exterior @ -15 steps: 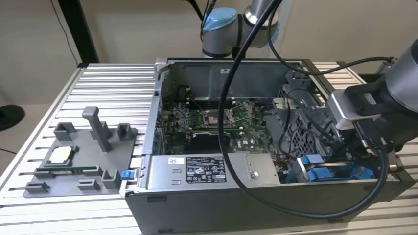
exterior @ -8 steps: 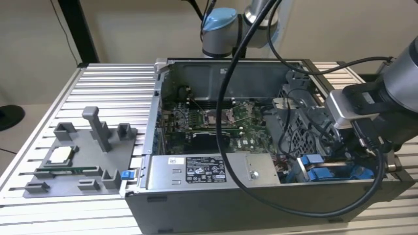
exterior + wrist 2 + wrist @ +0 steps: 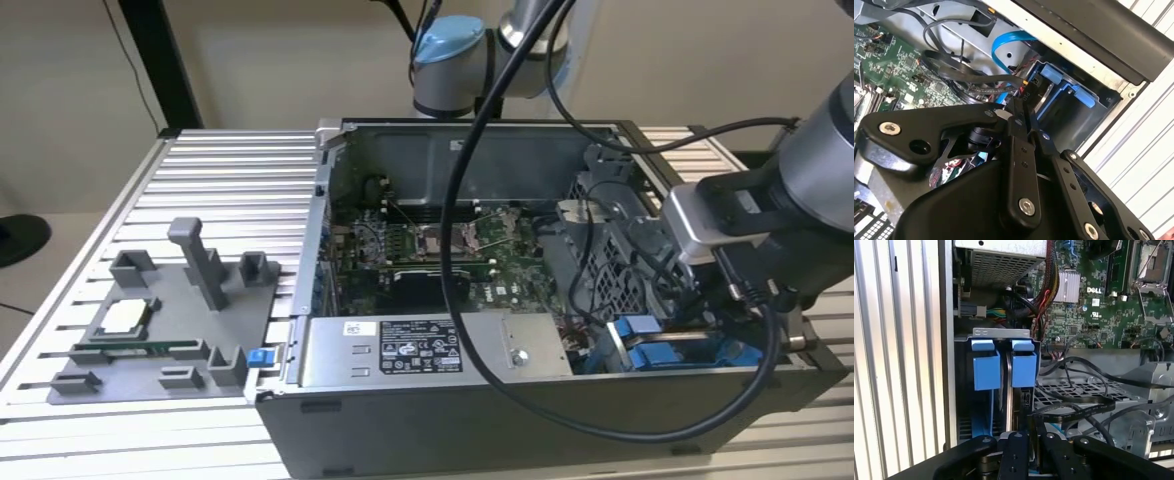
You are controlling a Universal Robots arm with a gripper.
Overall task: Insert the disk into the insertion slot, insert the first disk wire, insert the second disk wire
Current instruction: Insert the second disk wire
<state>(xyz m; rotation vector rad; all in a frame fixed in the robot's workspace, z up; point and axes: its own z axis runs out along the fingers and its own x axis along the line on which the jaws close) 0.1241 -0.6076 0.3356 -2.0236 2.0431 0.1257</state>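
While the computer case (image 3: 441,400) lies open on the ribbed table (image 3: 200,170), the disk (image 3: 1010,395) is seated in the insertion slot (image 3: 985,365), and the gripper (image 3: 1029,437) is clenched on a black wire (image 3: 1074,407) beside it.

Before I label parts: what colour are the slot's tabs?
Bright blue; the tabs on the slot show best in the first wrist view.

In the second wrist view the gripper (image 3: 1025,107) has its black fingers closed together on a small dark connector at the end of a flat black cable (image 3: 961,75). Just beyond sits the blue-framed drive bay (image 3: 1081,95), with a light blue cable (image 3: 1006,40) looping above the green circuit board (image 3: 889,60).
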